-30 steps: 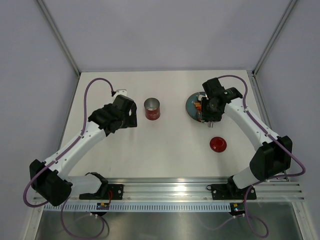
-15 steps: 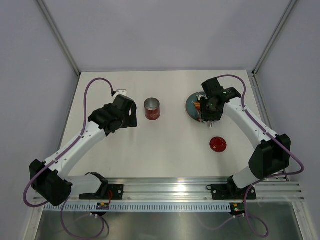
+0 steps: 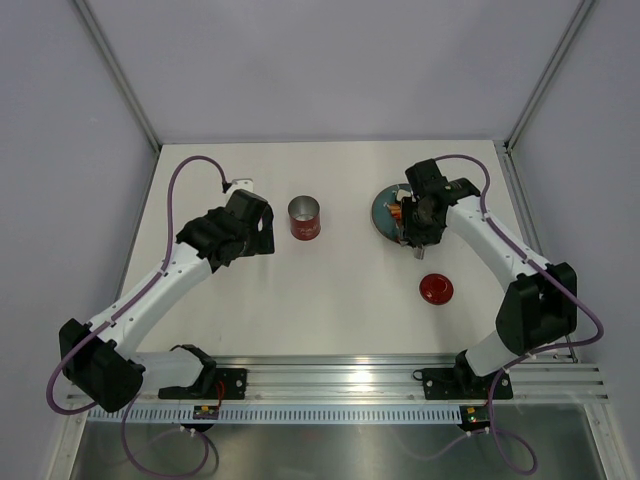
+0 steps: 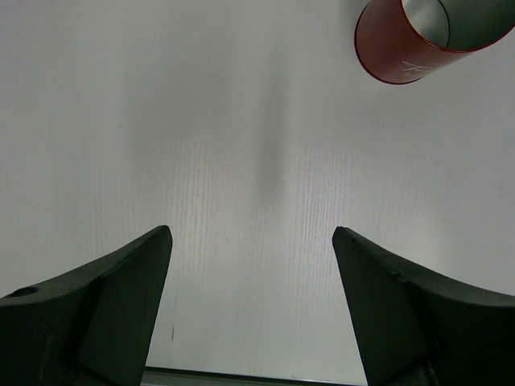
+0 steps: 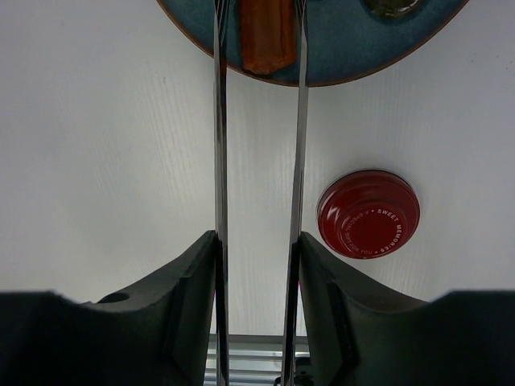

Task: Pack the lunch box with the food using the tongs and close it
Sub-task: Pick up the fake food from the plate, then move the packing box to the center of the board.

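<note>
Lunch box, place: the lunch box (image 3: 305, 218) stands upright on the worktop (image 3: 340, 300), left of centre, well apart from the food and just ahead of the left arm.
Progress, done: only the pickup is set up; the tool is in hand and reaches the food.
Progress, left: nothing shows inside the container, so by my reading every piece has yet to be carried over, and after that the lid has to go on. The task looks early.
Lunch box, look: a small red can with a silvery metal inside, its mouth open. The left wrist view shows pale lettering on its wall, too small to read.
Lid: the lid (image 3: 435, 289) is round and red, with a ring of small white text. It lies flat on the worktop near the right arm, apart from the can.
Food: the food (image 5: 267, 36) in view is several pieces on the blue plate (image 5: 346, 56), with an orange-red strip close to its near rim.
Tongs: the tongs (image 5: 220, 161) are two slim silver arms running nearly parallel, one along each side of the strip. I cannot tell whether they pinch it yet.
Right fingers: the right fingers (image 5: 189, 305) press on the outer sides of the tongs, holding them partly squeezed.
Left fingers: the left fingers (image 4: 113, 297) are spread wide over bare worktop, holding nothing.
</note>
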Controlling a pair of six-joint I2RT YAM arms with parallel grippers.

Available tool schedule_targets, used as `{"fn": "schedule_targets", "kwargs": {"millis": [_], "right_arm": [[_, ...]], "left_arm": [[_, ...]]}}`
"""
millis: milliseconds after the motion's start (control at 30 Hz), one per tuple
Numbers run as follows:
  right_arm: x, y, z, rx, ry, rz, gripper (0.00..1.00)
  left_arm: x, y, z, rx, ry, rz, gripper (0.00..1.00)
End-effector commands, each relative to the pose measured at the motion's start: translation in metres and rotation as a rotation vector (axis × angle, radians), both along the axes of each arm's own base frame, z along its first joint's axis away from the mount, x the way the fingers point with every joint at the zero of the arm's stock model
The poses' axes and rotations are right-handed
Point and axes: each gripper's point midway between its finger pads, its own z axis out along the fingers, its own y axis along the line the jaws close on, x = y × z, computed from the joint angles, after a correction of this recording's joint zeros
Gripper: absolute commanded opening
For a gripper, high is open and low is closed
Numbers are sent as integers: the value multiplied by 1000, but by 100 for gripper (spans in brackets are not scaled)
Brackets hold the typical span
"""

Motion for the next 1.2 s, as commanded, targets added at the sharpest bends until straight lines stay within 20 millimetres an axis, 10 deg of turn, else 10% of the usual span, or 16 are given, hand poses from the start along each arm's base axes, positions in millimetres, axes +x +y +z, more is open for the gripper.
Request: {"fn": "schedule_targets", "kwargs": {"millis": [0,467,900,1167], "right_arm": [[6,8,-2,45,-14,24,50],[0,10,-1,73,-24,15,26],[-2,9,9,81,-60,19,11],[-5,6,15,76,-70,17,10]], "left_arm": [[10,-2,10,-26,-54,22,85],[60,4,7,-270,-46,121,84],[157,-21,-63,-479,147,163,78],[183,-37,-100,-513,209,149,76]]}}
